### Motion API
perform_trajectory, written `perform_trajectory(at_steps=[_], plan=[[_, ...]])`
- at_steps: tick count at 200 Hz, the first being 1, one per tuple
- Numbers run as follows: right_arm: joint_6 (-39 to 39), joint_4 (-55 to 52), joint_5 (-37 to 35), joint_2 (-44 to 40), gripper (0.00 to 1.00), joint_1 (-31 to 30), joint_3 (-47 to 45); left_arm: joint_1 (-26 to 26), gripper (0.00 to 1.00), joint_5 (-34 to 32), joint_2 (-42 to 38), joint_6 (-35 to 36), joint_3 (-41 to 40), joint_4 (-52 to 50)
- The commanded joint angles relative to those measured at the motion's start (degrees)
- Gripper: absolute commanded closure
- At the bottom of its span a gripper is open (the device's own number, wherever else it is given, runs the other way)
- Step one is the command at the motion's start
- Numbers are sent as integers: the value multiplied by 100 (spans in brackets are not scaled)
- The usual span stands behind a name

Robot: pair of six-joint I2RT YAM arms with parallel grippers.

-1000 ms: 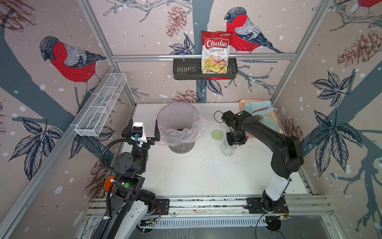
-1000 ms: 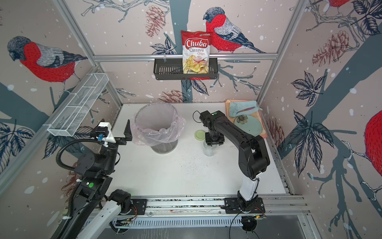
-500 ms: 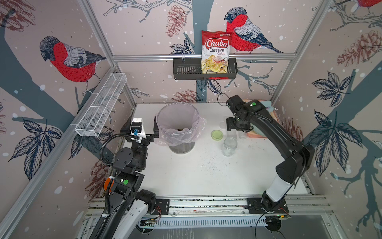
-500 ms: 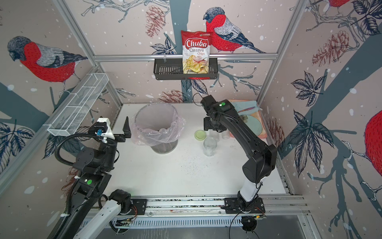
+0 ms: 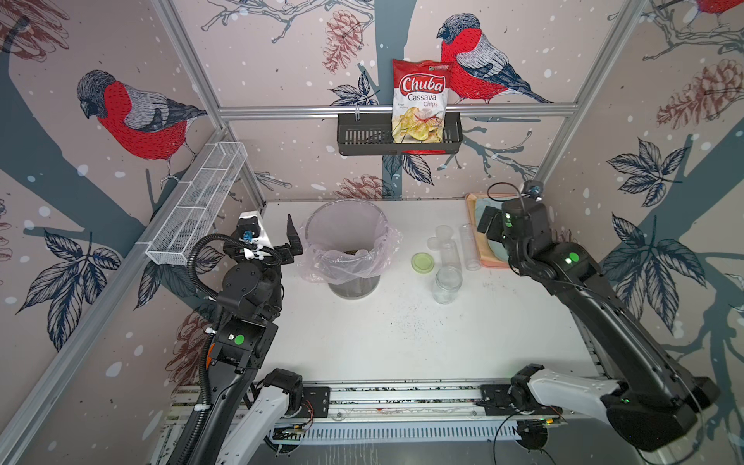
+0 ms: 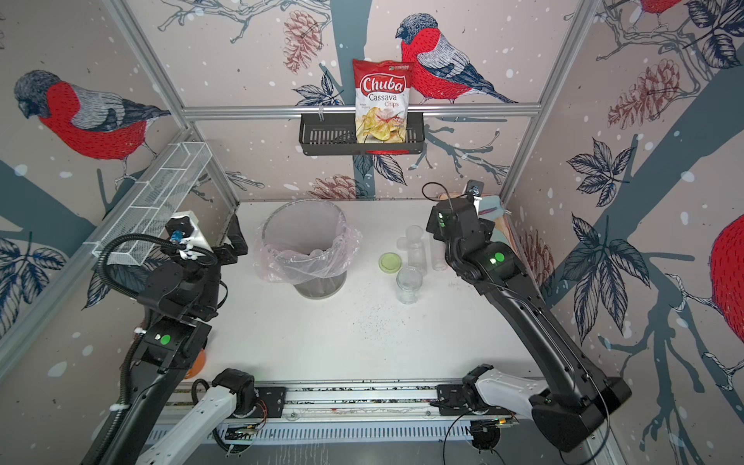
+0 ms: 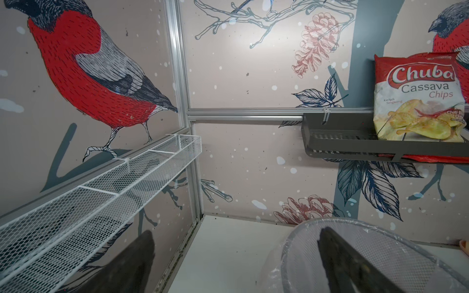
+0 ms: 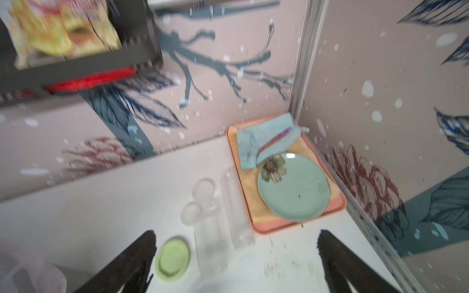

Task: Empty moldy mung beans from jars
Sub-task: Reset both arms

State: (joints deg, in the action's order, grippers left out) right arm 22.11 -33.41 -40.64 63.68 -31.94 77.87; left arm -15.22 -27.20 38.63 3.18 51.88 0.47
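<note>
Black-fingered right gripper (image 8: 236, 233) spread wide, empty, touching nothing. Clear jars (image 8: 234, 203) lying just ahead, below it; green lid (image 8: 172, 257) near one fingertip. Also left gripper (image 7: 236, 232) wide, empty, beside lined bin (image 7: 406, 253).

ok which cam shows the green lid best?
A top view: the green lid is sharp and unobstructed in both top views. The right wrist view shows it larger but blurred. The left wrist view doesn't show it.
</note>
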Motion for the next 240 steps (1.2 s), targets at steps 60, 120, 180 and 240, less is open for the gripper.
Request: perform_trajectory(at_steps=[60,120,180,240], plan=[[-476,2440,1169,5,0,1610,-984,153,2,-3059,1394,-2328,650,-1316],[-464,3968,2079,82,0,2286,-2228,1306,2,-2019,599,-2429,-1705,576],[-385,3445,2104,928,1,2502,-2170,2023,2,567,431,-823,-2626,1615],[-550,4919,2509,1025,0,3293,-4038,2177,2,1323,1052,-673,-3232,2318]])
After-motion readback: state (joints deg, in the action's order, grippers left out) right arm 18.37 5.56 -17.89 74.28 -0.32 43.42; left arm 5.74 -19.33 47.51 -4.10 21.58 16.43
